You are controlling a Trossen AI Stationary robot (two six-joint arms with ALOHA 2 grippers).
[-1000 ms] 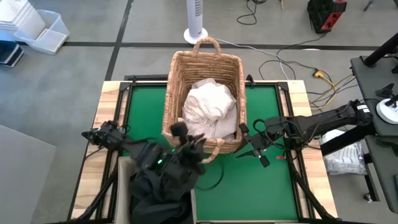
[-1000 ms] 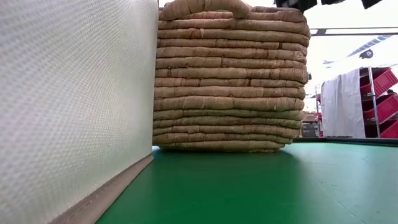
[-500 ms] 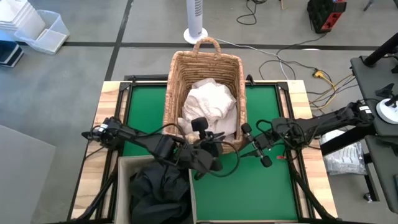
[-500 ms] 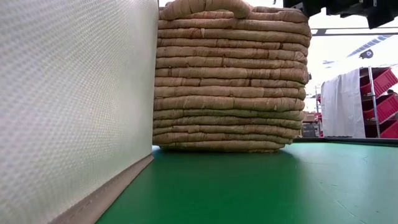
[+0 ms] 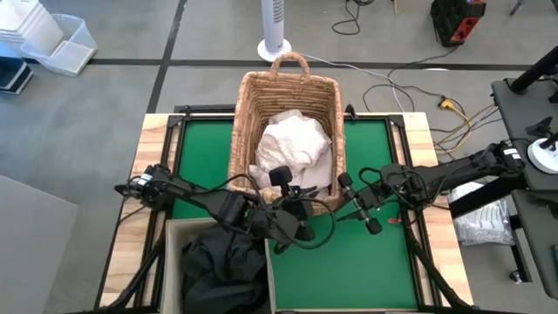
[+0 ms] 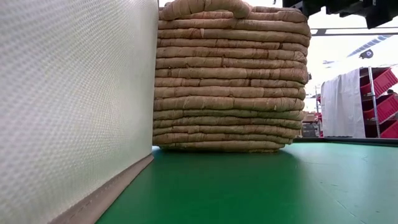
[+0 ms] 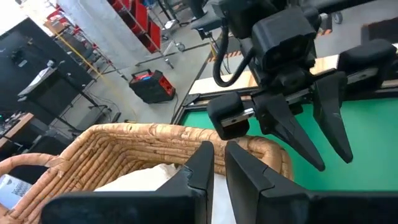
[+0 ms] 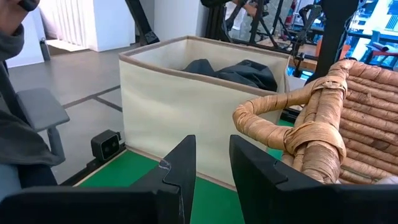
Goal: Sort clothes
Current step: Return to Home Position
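We can't make out any readable text, labels, brands or numbers on anything here, in any of the views.

A grey concrete floor (image 5: 105,113) crossed by dark tape lines (image 5: 166,63) surrounds a wood-edged table with a green mat (image 5: 357,270). Beyond the table's far edge stands a white tower fan on a round base (image 5: 274,30). Clear plastic storage bins (image 5: 52,39) sit in one corner and a red-and-black case (image 5: 456,19) in the other, with black cables (image 5: 384,78) trailing across the floor. In the low view, bright light glows behind a white cloth-covered rack (image 6: 341,102) and red shelf bins (image 6: 382,93).
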